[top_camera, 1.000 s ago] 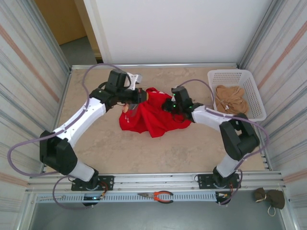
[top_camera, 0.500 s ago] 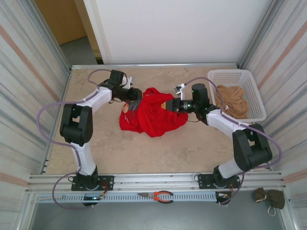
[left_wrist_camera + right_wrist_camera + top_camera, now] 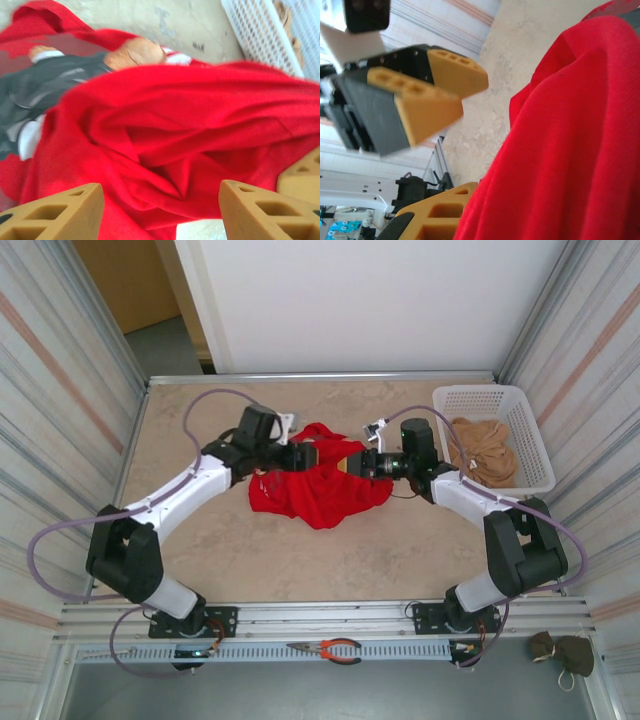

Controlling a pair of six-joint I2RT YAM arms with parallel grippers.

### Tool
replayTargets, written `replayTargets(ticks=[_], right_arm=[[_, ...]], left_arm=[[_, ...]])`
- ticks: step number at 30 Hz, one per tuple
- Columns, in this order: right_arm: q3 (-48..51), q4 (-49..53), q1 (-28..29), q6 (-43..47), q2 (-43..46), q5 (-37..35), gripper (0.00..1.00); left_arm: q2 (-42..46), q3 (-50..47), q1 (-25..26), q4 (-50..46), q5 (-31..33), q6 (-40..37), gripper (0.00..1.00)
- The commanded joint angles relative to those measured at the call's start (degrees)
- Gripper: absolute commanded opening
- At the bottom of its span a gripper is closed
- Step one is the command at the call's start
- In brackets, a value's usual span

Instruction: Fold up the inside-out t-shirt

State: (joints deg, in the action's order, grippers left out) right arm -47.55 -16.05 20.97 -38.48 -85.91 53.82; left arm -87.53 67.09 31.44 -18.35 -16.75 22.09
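Seeing the red t-shirt point(image 3: 318, 488) bunched at the middle of the counter point(image 3: 300, 570), far edge lifted. Left fingers point(image 3: 308, 455) have slid right along that edge since half a second ago and now sit close to the right fingers point(image 3: 356, 463). They're spread apart, cloth ahead of them, not pinched. Right fingers are where we had them, clenched on the shirt's lifted edge. Left arm now bent more sharply at the elbow.

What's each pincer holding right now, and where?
The right pincer grips the shirt by a bunched fold on its right side; the left pincer is open, gripping nothing.
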Motion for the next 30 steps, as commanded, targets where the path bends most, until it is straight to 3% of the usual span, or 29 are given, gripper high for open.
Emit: replayTargets(ticks=[1, 7, 15, 17, 22, 30], right_arm=[[0.6, 0.4, -0.3, 1.0, 0.7, 0.2, 0.0], [1.4, 0.4, -0.1, 0.9, 1.4, -0.5, 0.0], [1.0, 0.3, 1.5, 0.9, 1.1, -1.2, 0.0], [0.9, 0.5, 1.4, 0.9, 1.1, -1.3, 0.0], [1.9, 0.4, -0.7, 0.7, 1.7, -1.6, 0.0], [3.3, 2.8, -3.3, 1.3, -2.7, -9.0, 0.0]], left_arm=[[-5.0, 2.2, 1.7, -3.9, 11.4, -4.9, 0.64], [-13.6, 7.5, 2.0, -6.4, 18.7, -7.4, 0.71], [-22.7, 14.3, 2.2, -7.1, 11.6, -6.0, 0.75], [-24.3, 14.9, 2.2, -6.4, 8.3, -5.9, 0.68], [-22.8, 13.0, 1.6, -2.6, 0.3, -5.8, 0.0], [-2.1, -4.1, -3.8, 16.0, -11.2, 3.6, 0.0]])
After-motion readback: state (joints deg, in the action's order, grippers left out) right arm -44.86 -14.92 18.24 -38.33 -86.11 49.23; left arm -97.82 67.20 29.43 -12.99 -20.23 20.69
